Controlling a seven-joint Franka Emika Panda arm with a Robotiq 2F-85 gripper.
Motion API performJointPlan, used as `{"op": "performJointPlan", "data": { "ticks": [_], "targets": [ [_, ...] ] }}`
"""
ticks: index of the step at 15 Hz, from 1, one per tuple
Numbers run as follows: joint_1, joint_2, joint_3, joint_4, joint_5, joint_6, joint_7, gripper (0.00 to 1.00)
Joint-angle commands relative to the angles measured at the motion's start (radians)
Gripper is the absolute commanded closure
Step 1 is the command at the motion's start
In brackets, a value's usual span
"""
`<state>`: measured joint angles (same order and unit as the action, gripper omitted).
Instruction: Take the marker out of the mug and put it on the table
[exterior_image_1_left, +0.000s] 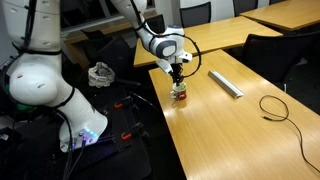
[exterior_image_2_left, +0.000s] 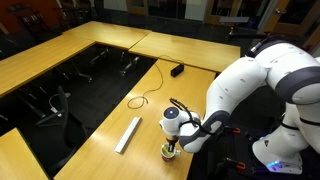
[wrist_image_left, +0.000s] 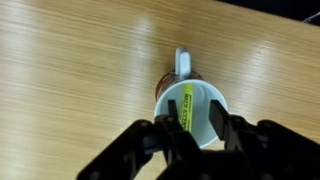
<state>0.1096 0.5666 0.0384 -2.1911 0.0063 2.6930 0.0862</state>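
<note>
The gripper (wrist_image_left: 194, 126) hung straight over the mug (wrist_image_left: 206, 102), its two fingers (wrist_image_left: 170, 124) held apart and dipping at the mouth of the cup, clamped on nothing. The marker (wrist_image_left: 186, 108) stood inside the mug, just beside one finger. In the wrist view its long axis ran from between the fingertips away towards the handle side, and its near end was lost behind the finger. The white wall of the mug ringed it all round. In both exterior views the mug sat directly below the gripper (exterior_image_1_left: 177, 80) on the table (exterior_image_1_left: 230, 130). A flat grey bar (exterior_image_1_left: 225, 84) lay well apart from the tool, and a black cable (exterior_image_1_left: 278, 106) lay beyond that.
</note>
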Motion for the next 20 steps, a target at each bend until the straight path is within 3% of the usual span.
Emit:
{"op": "performJointPlan", "data": {
  "ticks": [1, 8, 10, 11, 12, 15, 17, 20],
  "targets": [
    [0.032, 0.065, -0.026, 0.055, -0.009, 0.025, 0.051, 0.55],
    [0.074, 0.177, -0.056, 0.126, -0.002, 0.124, 0.105, 0.51],
    [0.077, 0.203, -0.057, 0.144, 0.002, 0.136, 0.106, 0.61],
    [0.090, 0.215, -0.069, 0.150, -0.005, 0.149, 0.113, 0.78],
    [0.095, 0.222, -0.072, 0.154, -0.007, 0.159, 0.110, 0.79],
    [0.125, 0.207, -0.094, 0.132, -0.026, 0.192, 0.098, 1.00],
    [0.133, 0.167, -0.096, 0.097, -0.033, 0.202, 0.081, 0.95],
    [0.182, 0.084, -0.148, 0.042, -0.065, 0.181, 0.103, 0.95]
  ]
}}
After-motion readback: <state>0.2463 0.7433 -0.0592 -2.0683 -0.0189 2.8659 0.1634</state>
